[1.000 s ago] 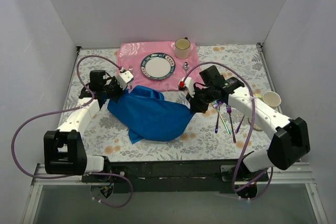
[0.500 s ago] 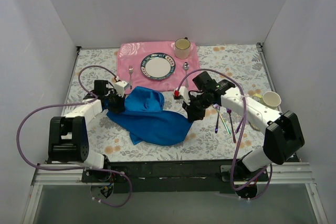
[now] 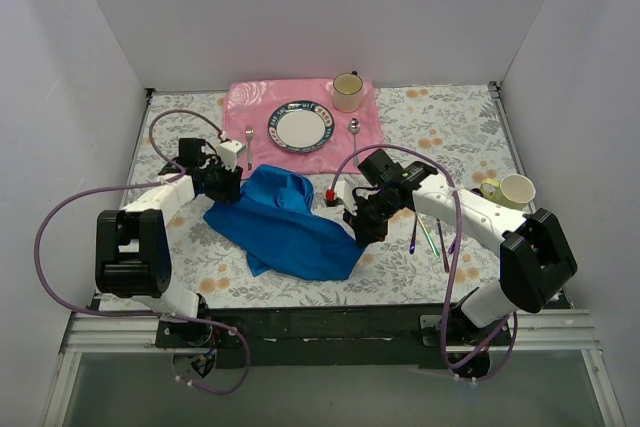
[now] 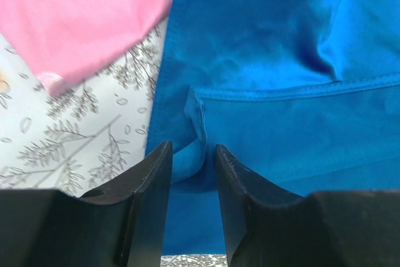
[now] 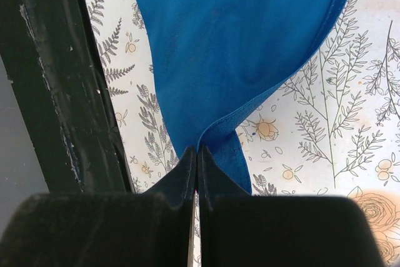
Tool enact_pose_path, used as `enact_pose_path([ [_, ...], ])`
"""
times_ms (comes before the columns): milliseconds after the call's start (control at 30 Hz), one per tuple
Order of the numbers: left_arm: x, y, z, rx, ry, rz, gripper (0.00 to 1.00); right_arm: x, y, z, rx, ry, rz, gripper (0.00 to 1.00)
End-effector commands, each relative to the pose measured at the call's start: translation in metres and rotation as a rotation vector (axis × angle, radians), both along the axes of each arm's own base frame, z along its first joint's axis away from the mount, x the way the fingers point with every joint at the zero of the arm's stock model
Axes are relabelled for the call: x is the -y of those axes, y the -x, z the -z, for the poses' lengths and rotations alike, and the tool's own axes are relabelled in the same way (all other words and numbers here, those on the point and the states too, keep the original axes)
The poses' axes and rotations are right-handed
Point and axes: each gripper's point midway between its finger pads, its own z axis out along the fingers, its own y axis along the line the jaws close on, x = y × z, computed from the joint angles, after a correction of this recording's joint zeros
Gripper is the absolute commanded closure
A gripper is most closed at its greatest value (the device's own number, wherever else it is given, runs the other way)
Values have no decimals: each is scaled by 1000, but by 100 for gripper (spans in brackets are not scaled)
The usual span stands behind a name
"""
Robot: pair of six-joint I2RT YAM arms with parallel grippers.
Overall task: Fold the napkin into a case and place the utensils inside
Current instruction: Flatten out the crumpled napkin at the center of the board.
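You're clamping the napkin [image 3: 290,230] edge with the right tool [image 5: 197,152]; left tool [image 4: 192,156], center-left, is sitting apart, so be pulling gently, flat.

The left arm [image 3: 165,197] and right arm [image 3: 480,209] share white link shells and blocky black joint housings. A thin purple cable [image 3: 37,252] loops off each. The left hand [image 4: 192,154] and right hand [image 5: 197,154] have matte black fingers [image 4: 150,182]. A small red tab [image 3: 329,195] sits beside the right wrist.

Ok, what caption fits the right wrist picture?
Right gripper pinches the blue napkin on the flowery table.
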Motion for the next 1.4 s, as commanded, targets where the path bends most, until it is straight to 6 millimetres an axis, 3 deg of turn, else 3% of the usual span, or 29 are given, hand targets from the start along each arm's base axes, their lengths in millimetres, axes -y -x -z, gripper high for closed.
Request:
enact_pose_path([
  [0, -1, -12, -10, 9, -5, 32, 67, -3, 0, 0, 1, -8, -21, 99],
  [133, 4, -7, -1, -51, 14, 61, 69, -4, -2, -1, 14, -11, -20, 99],
  [267, 10, -5, 3, -91, 49, 82, 62, -3, -3, 0, 14, -6, -22, 99],
  [367, 9, -14, 2, -82, 46, 66, 61, -3, -2, 0, 10, -5, -21, 99],
  [500, 7, -47, -15, -3, 30, 68, 61, -2, -1, 2, 7, -4, -27, 99],
  [567, 7, -59, -14, 1, 22, 81, 60, -2, -1, 2, 8, -1, -27, 99],
  [600, 7, -60, -13, -18, 21, 89, 58, -2, -1, 3, 6, 1, -27, 99],
  [633, 8, -74, -24, 11, 21, 100, 55, -2, -1, 2, 7, 0, -28, 99],
  [700, 12, -73, -14, -38, 36, 148, 50, -2, -2, 3, 10, 2, -27, 99],
  [733, 14, -79, -20, -31, 43, 169, 39, -2, -2, 2, 12, 2, -28, 99],
  [767, 15, -80, -19, -37, 41, 202, 38, -2, -2, 2, 11, 3, -28, 99],
  [800, 17, -73, -8, -95, 52, 215, 37, -2, -3, 2, 16, 4, -30, 99],
  [867, 21, -75, -10, -110, 74, 240, 38, -2, -2, 2, 16, 4, -31, 99],
  [900, 8, -73, -2, -144, 83, 216, 38, -2, -3, 2, 17, 3, -31, 99],
  [1133, 12, -65, 10, -258, 148, 230, 48, -1, -2, 4, 11, 8, -34, 99],
  [1367, 19, -67, 4, -253, 191, 244, 50, -1, -3, 4, 11, 8, -34, 99],
])
